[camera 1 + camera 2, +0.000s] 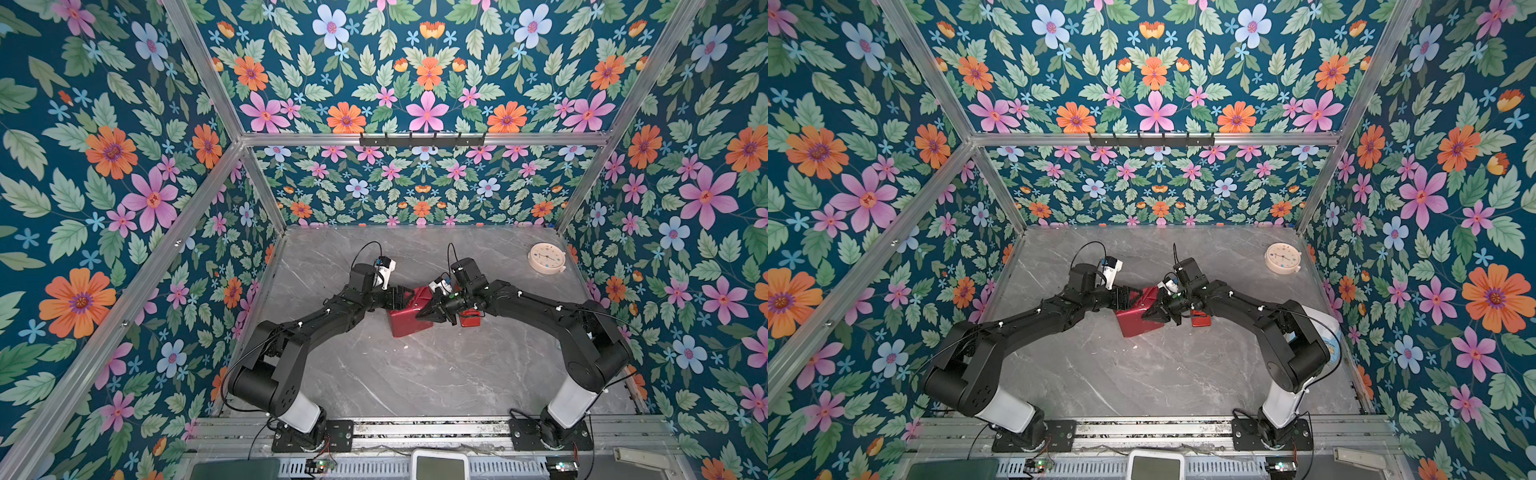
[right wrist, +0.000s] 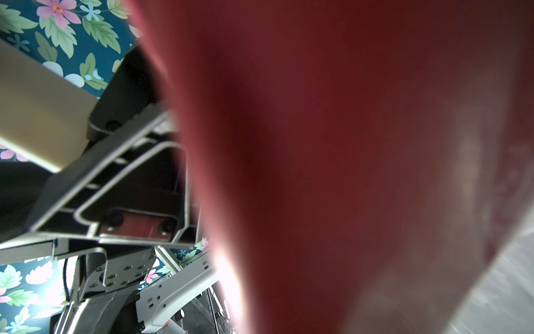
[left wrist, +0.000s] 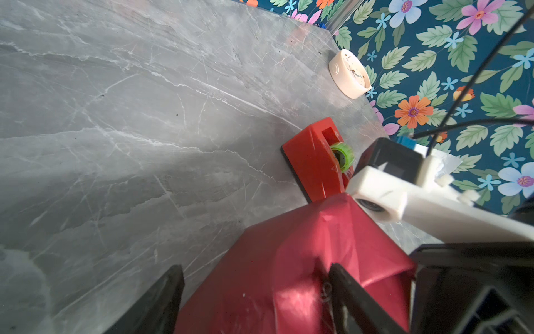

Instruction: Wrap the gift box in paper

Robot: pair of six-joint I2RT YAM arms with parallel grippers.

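The gift box is hidden under the red paper, which is folded round it into a parcel at the table's middle in both top views. A loose flap stands up at the parcel's far side. My left gripper is open and straddles the parcel's left end; one finger presses a paper fold. My right gripper is shut, with its tips on the parcel's right side. Paper fills the right wrist view and hides the jaws, so I cannot tell whether any is pinched.
A red tape dispenser with a green roll core stands just right of the parcel, under the right arm. A cream round clock lies at the back right corner. Floral walls close three sides of the grey marble table.
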